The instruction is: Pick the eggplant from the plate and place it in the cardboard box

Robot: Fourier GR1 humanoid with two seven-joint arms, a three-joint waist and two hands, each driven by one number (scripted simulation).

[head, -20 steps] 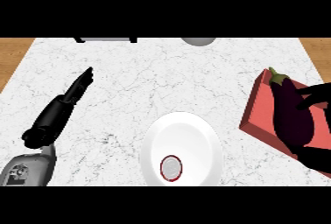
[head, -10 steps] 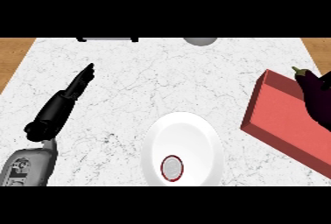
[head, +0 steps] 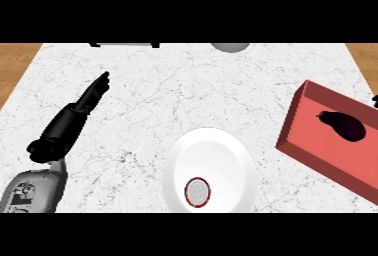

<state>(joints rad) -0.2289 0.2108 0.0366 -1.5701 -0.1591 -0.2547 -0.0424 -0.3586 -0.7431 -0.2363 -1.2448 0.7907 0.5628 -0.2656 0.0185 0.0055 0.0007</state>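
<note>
No text, label, brand, number or sign can be read anywhere on the counter. The only mark is a plain red ring around a grey disc on the white plate [head: 210, 170], near the counter's front edge, and it carries no letters or digits.

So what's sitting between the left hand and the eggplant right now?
In the head view, the white plate sits low between the left hand and the eggplant, which lies in the red box; otherwise bare marble counter.
</note>
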